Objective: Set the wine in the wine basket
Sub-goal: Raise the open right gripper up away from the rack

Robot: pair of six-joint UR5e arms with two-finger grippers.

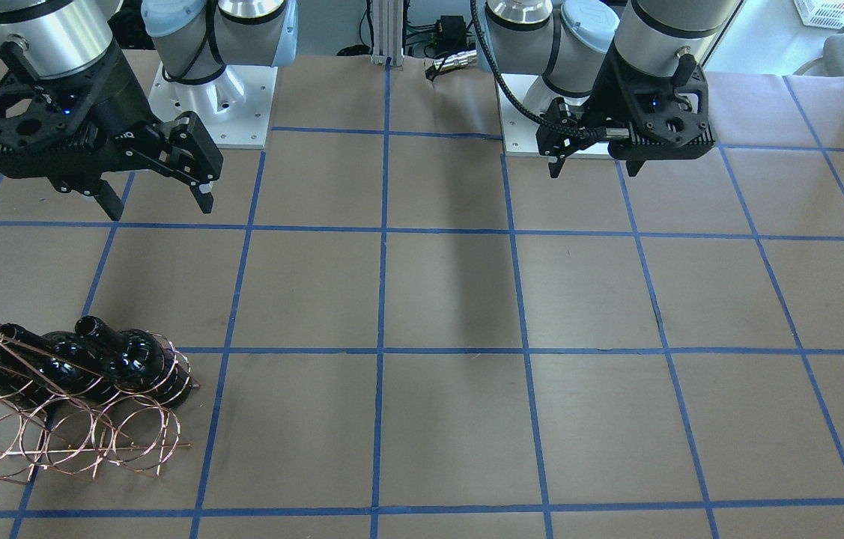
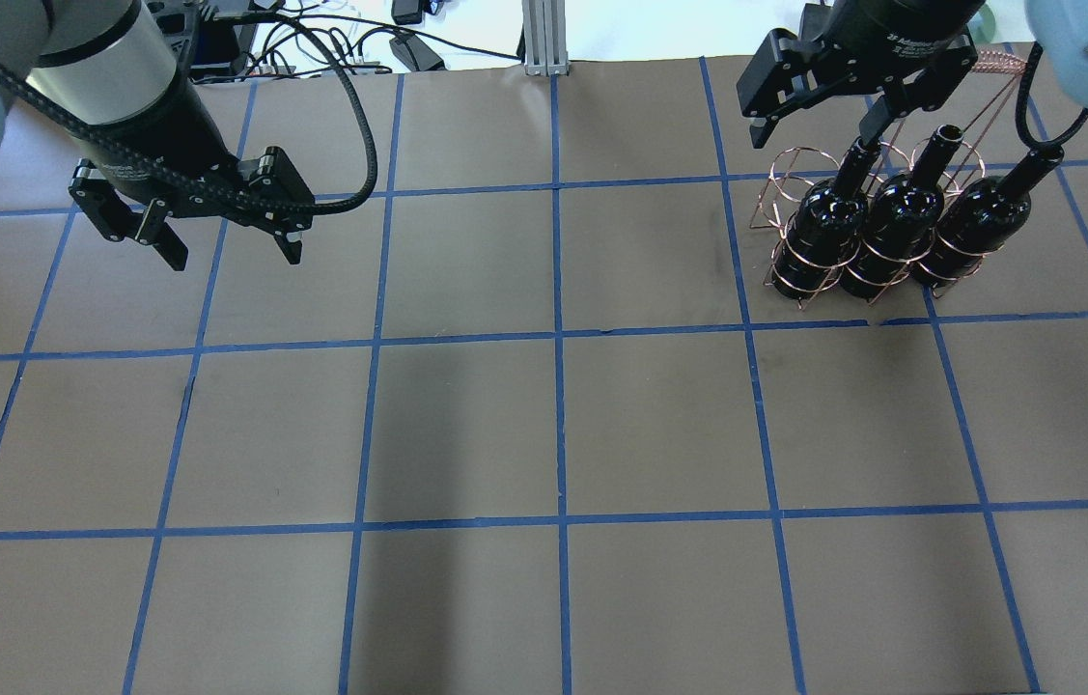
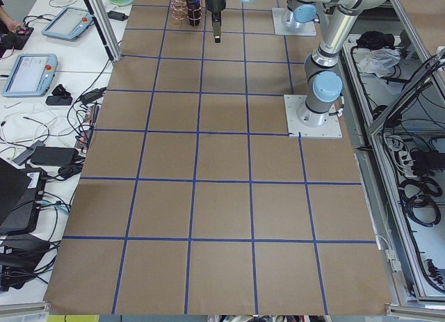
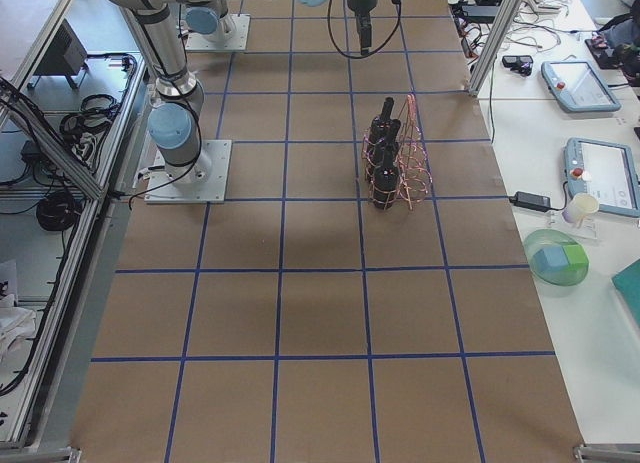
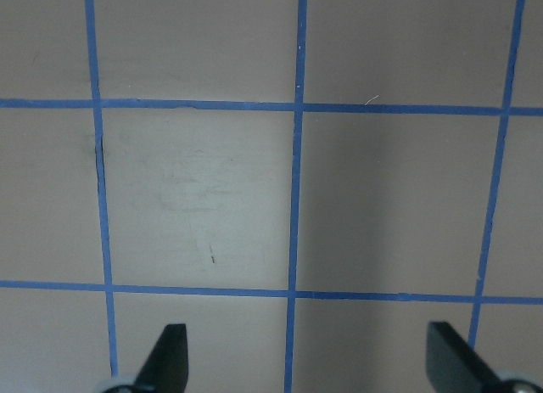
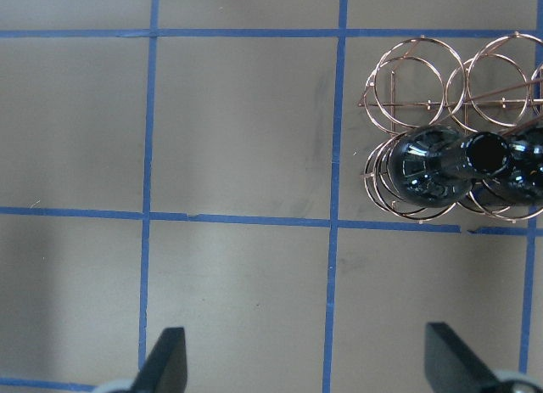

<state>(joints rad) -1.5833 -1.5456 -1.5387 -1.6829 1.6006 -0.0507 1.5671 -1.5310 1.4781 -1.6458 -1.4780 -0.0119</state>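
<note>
**Wine basket (image 6: 407,86) lies off to one side of the raised right gripper (image 6: 307,363), bottles standing neck up**

The right gripper hangs high above the table (image 6: 237,130) with its jaws spread wide and nothing between them. Its wrist camera looks straight down on bare paper. From there the wine basket lies ahead and to one side, in the upper right corner of that view, and not beneath the jaws. The closest of the wine bottles (image 6: 428,168) shows its rounded shoulder and open mouth from above. Its long axis is therefore vertical, neck up, in line with a downward approach and not across it.

In the overhead view the three wine bottles (image 2: 896,217) stand side by side in the row of rings nearer the robot, close against one another. The rings of the farther row hold nothing. Every bottle in view is already in the rack, so the task looks finished or very nearly so.

Farthest off, the left gripper (image 2: 237,256) hovers over the opposite half of the table, just as wide and empty, well apart from the basket. If a bottle needed reseating, the right arm is plainly the nearer one. It would probably have to shift sideways over a neck before coming down.
</note>
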